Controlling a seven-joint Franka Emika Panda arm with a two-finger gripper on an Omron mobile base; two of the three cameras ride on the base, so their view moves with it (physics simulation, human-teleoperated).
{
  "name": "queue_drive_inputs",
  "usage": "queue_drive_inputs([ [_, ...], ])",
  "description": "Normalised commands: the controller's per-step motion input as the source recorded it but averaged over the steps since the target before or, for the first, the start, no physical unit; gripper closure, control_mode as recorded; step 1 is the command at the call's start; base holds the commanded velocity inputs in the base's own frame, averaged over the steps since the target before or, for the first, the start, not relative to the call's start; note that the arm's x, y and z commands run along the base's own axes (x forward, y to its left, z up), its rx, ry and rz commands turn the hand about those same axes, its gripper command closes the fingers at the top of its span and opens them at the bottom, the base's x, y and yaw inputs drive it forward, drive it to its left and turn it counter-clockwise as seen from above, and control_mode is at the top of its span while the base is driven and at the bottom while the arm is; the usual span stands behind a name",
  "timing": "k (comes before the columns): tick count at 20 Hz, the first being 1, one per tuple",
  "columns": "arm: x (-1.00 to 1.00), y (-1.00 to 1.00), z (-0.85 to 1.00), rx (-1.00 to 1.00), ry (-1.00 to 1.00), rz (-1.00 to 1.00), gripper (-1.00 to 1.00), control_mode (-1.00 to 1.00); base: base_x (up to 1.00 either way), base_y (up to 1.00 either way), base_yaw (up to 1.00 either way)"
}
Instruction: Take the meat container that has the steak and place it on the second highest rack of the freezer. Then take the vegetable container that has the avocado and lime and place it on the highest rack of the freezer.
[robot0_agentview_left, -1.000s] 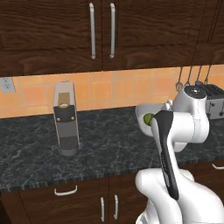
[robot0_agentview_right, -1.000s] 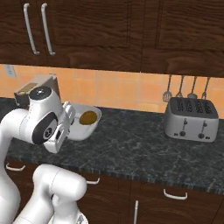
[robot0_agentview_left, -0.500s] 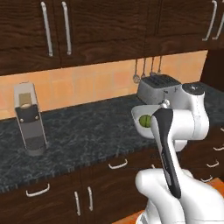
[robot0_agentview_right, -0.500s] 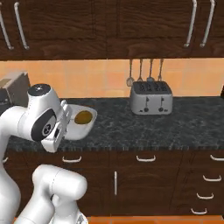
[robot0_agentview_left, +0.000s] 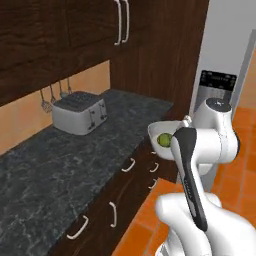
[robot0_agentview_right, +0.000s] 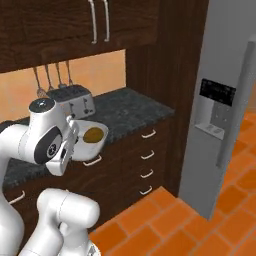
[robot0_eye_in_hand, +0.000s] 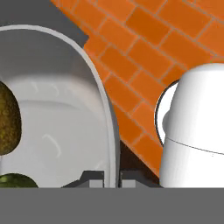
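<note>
My gripper (robot0_eye_in_hand: 111, 179) is shut on the rim of the vegetable container (robot0_eye_in_hand: 65, 122), a white rounded bowl held in the air beside the arm. The brownish avocado (robot0_eye_in_hand: 6, 118) and the green lime (robot0_eye_in_hand: 15, 180) lie inside it. In the left base view the vegetable container (robot0_agentview_left: 161, 131) shows the lime (robot0_agentview_left: 163, 140) just left of the arm. From the right, the vegetable container (robot0_agentview_right: 92, 144) carries the avocado (robot0_agentview_right: 93, 134), with the gripper (robot0_agentview_right: 73, 132) at its near rim. The tall grey freezer (robot0_agentview_right: 225, 55), door open, stands at the right, as does the freezer (robot0_agentview_left: 227, 55). The meat container and steak are out of view.
A silver toaster (robot0_agentview_left: 80, 114) sits on the dark stone counter (robot0_agentview_left: 60, 165), with utensils hanging behind the toaster (robot0_agentview_right: 73, 100). Dark drawers (robot0_agentview_right: 147, 160) run below the counter. Orange brick floor (robot0_agentview_right: 200, 235) lies open between me and the freezer's long bar handle (robot0_agentview_right: 235, 105).
Both base views have swung right along the counter: the coffee machine has left view and the freezer has come in. The bowl stays held in the shut gripper.
</note>
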Motion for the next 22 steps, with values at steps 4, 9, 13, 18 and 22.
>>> queue_drive_inputs([
  [4,0.00,0.00,0.00,0.00,0.00,0.00,1.00,1.00,0.00,-0.20,-0.92],
  [9,0.00,0.00,0.00,0.00,0.00,0.00,1.00,1.00,0.00,-0.57,-0.80],
  [13,0.00,0.00,0.00,0.00,0.00,0.00,1.00,1.00,0.29,-0.94,-0.63],
  [18,0.00,0.00,0.00,0.00,0.00,0.00,1.00,1.00,0.43,-0.95,-0.06],
  [22,0.00,0.00,0.00,0.00,0.00,0.00,1.00,1.00,0.87,-0.26,0.00],
])
